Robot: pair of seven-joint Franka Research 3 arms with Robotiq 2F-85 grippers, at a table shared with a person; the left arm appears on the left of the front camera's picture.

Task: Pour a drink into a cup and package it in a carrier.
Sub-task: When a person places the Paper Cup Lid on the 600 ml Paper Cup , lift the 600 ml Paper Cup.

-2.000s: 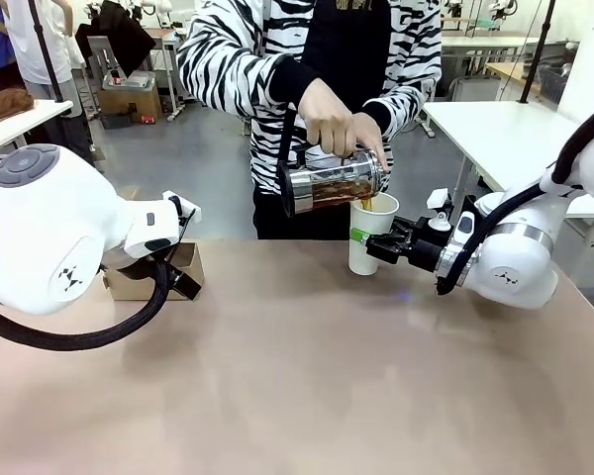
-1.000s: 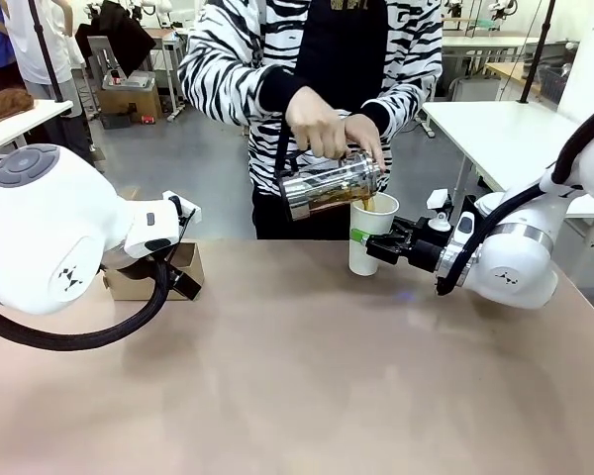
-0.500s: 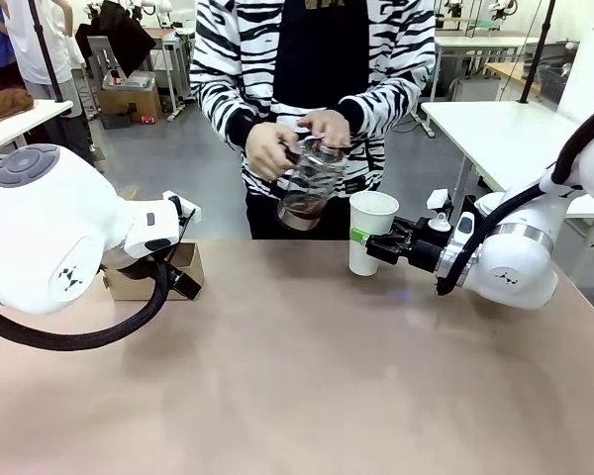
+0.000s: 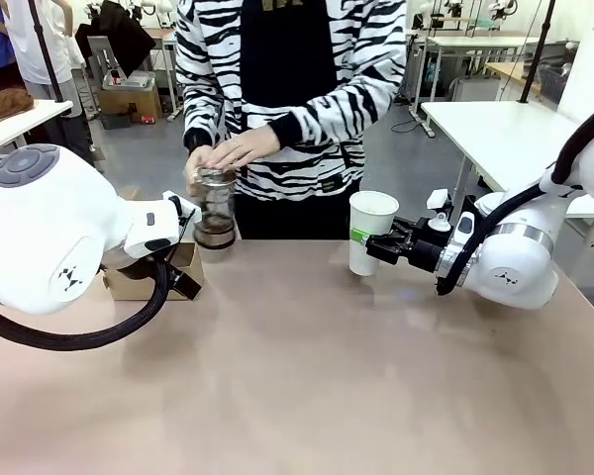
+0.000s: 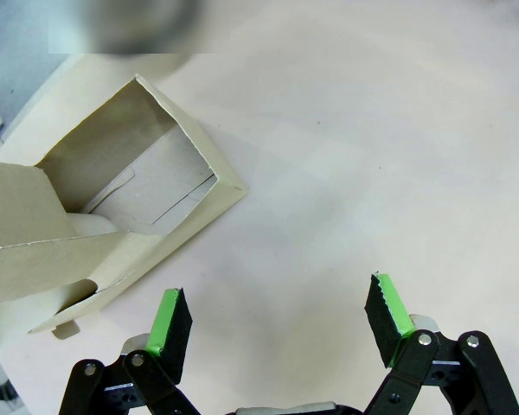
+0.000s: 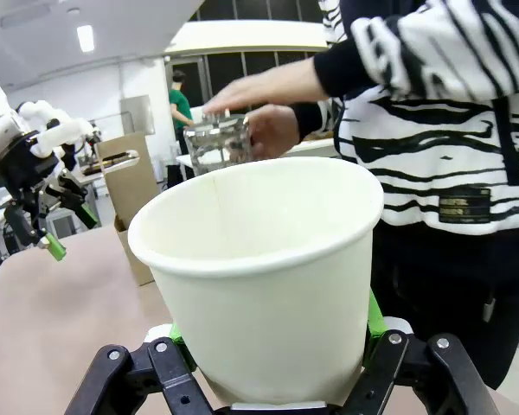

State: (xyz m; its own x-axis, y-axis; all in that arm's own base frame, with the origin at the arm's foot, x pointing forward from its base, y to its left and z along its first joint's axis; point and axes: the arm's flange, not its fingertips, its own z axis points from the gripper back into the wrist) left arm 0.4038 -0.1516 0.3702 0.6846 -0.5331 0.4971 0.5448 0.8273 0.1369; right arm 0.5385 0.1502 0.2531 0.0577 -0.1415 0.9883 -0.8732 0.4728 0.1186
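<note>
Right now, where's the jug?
Front view: the jug stands left of centre at the table's far edge, under the person's hands, beside the carrier and well left of the cup in the right tool.

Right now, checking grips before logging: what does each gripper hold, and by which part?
Right gripper clamps the cup around its lower wall; left gripper holds nothing.

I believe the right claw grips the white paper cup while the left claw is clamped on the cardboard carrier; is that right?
Not quite: the left wrist view shows the left claw open beside the cardboard carrier, holding nothing. The right claw does grip the paper cup.
</note>
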